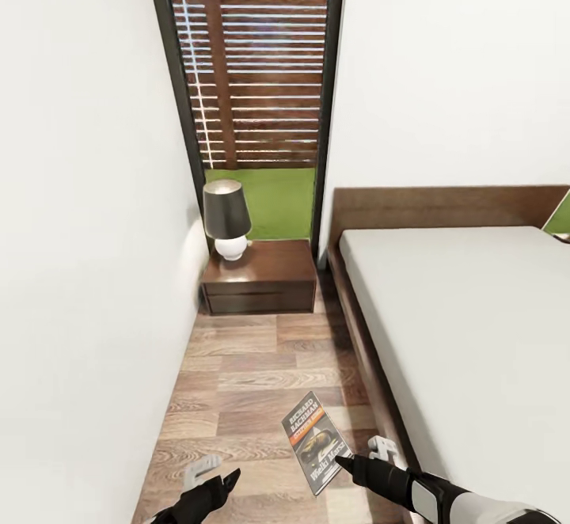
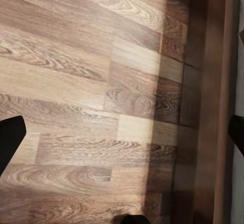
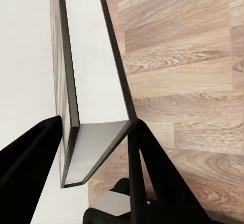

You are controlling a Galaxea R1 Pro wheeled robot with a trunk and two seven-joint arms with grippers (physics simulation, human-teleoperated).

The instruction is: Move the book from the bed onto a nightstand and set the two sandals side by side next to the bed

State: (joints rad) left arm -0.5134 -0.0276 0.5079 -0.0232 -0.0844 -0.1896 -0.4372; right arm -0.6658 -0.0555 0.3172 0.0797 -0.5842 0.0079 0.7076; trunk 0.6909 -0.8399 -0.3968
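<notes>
The right hand (image 1: 355, 461) pinches the book (image 1: 315, 441) by one edge above the floor, nightstand (image 1: 260, 277) at twelve o'clock, so it could swing loose; the left hand (image 1: 222, 483) hangs open.

The book (image 1: 316, 442) cover reads "RICHARD BACHMAN" in white; larger white lettering below is tilted and blurred, perhaps a title, not legible.

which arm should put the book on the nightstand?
Right. Its tool is already shut on the book, held above the floor, and the right wrist view shows the book between the fingers. The left tool is open and holds nothing. The nightstand stands ahead, beside the bed.
</notes>
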